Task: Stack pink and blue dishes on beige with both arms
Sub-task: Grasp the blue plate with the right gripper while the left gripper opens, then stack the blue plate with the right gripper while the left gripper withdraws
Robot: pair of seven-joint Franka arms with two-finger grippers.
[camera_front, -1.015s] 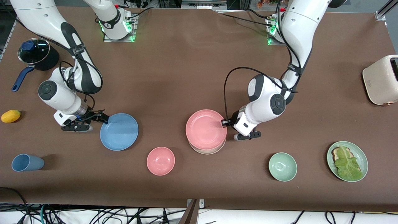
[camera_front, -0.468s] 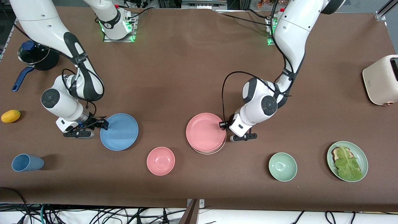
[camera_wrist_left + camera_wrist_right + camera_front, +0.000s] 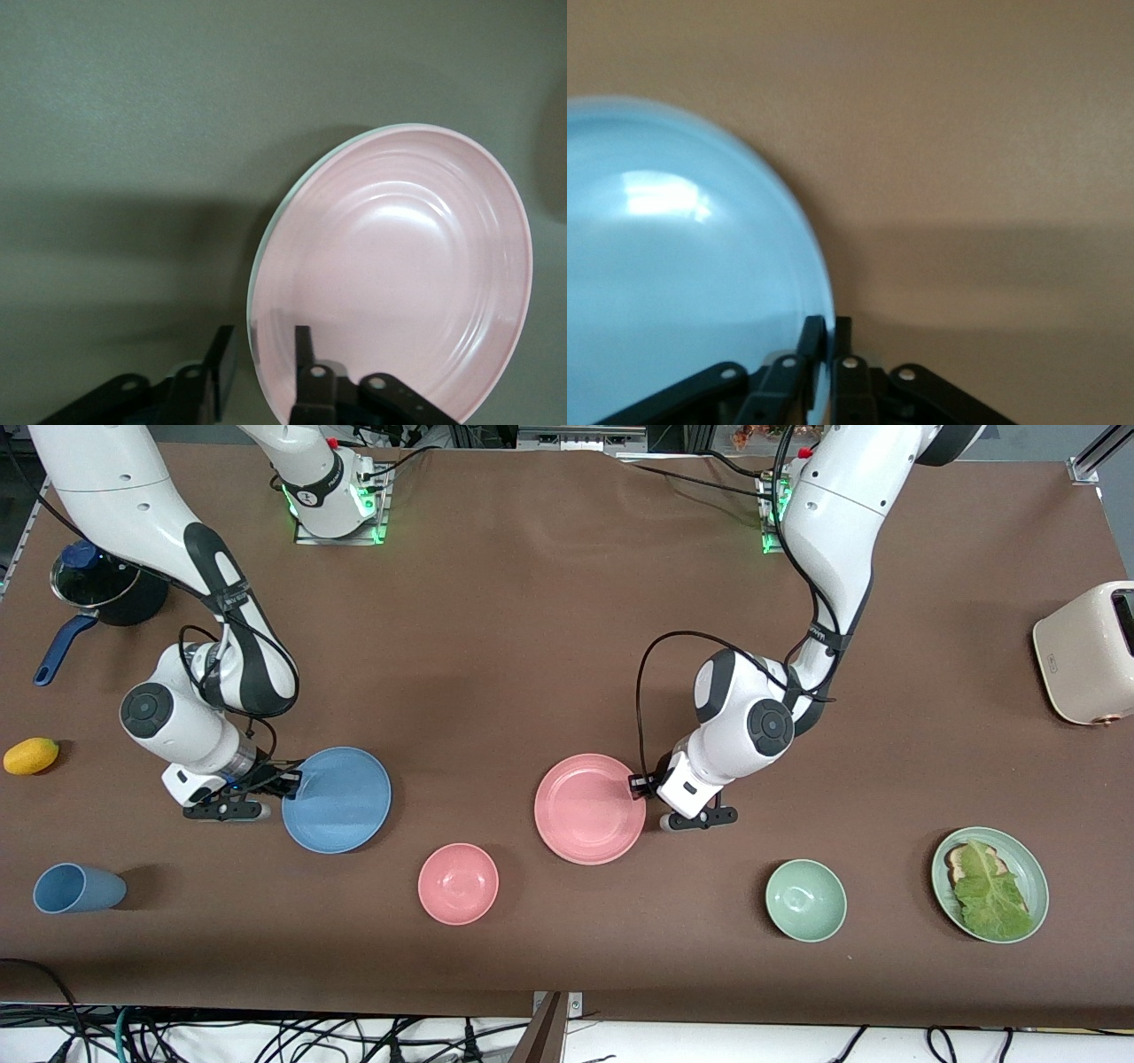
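The pink plate point(image 3: 589, 809) had settled lower, hiding the beige one — left claw point(image 3: 640, 784) straddled its rim, fingers apart; right claw point(image 3: 289, 782) pinched the blue plate point(image 3: 337, 800).

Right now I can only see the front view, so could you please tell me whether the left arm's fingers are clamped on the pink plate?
Observer: No. In the left wrist view the left gripper has its fingers apart. They straddle the rim of the pink plate, one inside and one outside.
Operator: Thank you. Is the beige plate under it? I cannot see it.
Observer: A pale edge shows just under the pink rim, which looks like the beige plate.
Operator: And the right arm?
Observer: In the right wrist view the right gripper has its fingers pinched on the rim of the blue plate.
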